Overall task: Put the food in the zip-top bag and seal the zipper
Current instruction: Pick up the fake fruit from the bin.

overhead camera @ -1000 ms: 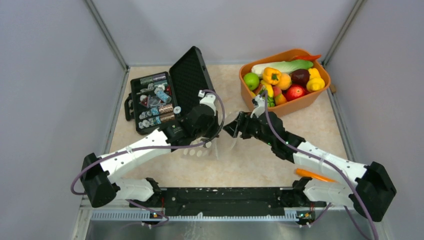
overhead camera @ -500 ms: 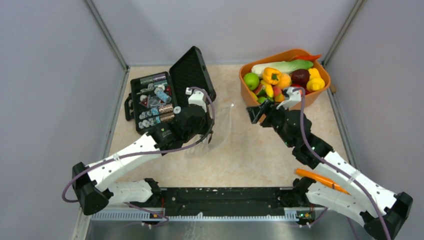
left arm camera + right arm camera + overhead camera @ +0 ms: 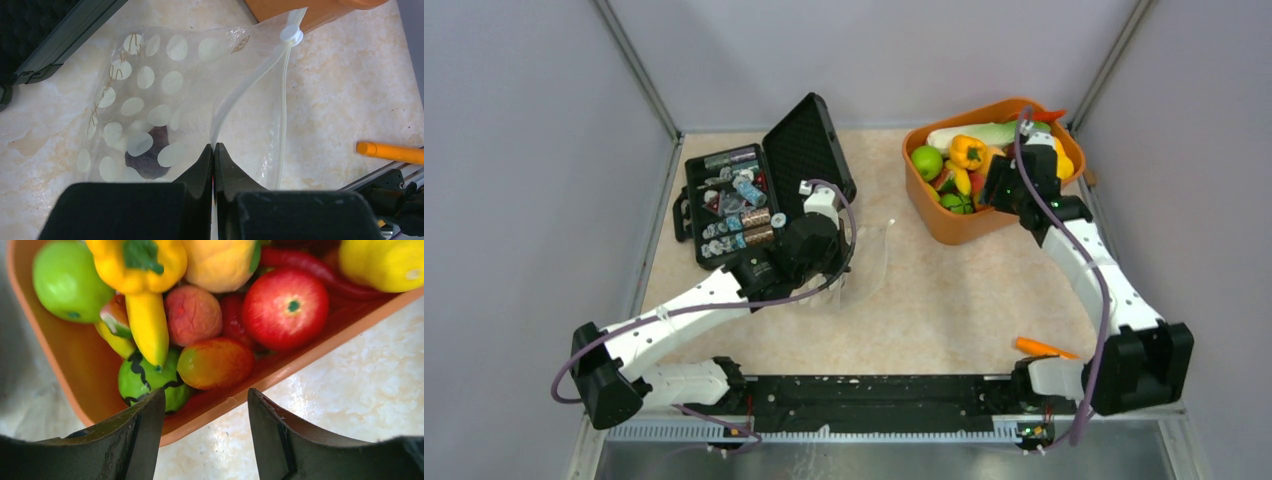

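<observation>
1. My left gripper [image 3: 214, 148] is pinched shut on one lip of the bag [image 3: 150, 95]. The zipper [image 3: 284, 110] runs away from it toward the tub [image 3: 325, 12].
2. Something dark lies inside the bag, maybe a purple fruit [image 3: 146, 155]; the plastic blurs it.
3. My right gripper [image 3: 206, 405] hangs open above the tub's near wall. The food [image 3: 215, 362] lies just ahead of its fingers, so I judge the right arm the nearer one for the pick.

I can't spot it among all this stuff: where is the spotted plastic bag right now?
In the top view the zip-top bag sits mid-table between the black case and the orange tub, its edge pinched in the left tool.
</observation>
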{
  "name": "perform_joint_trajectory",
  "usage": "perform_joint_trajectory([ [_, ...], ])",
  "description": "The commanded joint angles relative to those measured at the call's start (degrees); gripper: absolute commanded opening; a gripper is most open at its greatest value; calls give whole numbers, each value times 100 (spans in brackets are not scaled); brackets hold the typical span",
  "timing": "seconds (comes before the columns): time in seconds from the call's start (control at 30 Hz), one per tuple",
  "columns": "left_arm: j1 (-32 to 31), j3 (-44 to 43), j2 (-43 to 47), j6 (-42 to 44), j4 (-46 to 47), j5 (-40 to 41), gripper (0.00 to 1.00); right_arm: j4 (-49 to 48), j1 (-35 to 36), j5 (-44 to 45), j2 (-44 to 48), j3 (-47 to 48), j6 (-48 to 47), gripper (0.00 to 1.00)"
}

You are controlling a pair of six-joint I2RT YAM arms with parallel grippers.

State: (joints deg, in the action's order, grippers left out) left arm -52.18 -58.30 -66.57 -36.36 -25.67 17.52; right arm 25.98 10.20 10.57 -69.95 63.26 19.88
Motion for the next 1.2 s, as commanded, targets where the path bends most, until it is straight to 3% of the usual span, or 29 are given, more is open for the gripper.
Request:
perform_joint_trajectory([
  [0.0, 24, 46, 104, -55, 212, 27, 0, 265, -36, -507, -422, 538, -591, 60],
  [0.17, 24, 108, 111, -82, 239, 29, 0, 131, -35, -396, -690, 608, -924, 67],
  [0.43, 32, 130, 143, -117, 244, 34, 0, 493, -29, -398, -1396, 953, -1428, 66],
  [0.6, 33, 151, 161, -142, 249, 43, 0, 449, -27, -74, -1488, 893, -1609, 65],
  [0.87, 33, 182, 176, -166, 286, -10, 0, 414, -28, -251, -1764, 961, -1671, 64],
  [1.03, 33, 244, 269, -181, 282, 35, 0, 410, -35, -343, -1846, 1046, -1675, 57],
  [1.1, 33, 258, 292, -183, 274, 48, 0, 427, -33, -381, -1834, 1078, -1693, 44],
  [1.17, 33, 252, 295, -185, 260, 57, 0, 412, -27, -397, -1785, 1067, -1691, 42],
])
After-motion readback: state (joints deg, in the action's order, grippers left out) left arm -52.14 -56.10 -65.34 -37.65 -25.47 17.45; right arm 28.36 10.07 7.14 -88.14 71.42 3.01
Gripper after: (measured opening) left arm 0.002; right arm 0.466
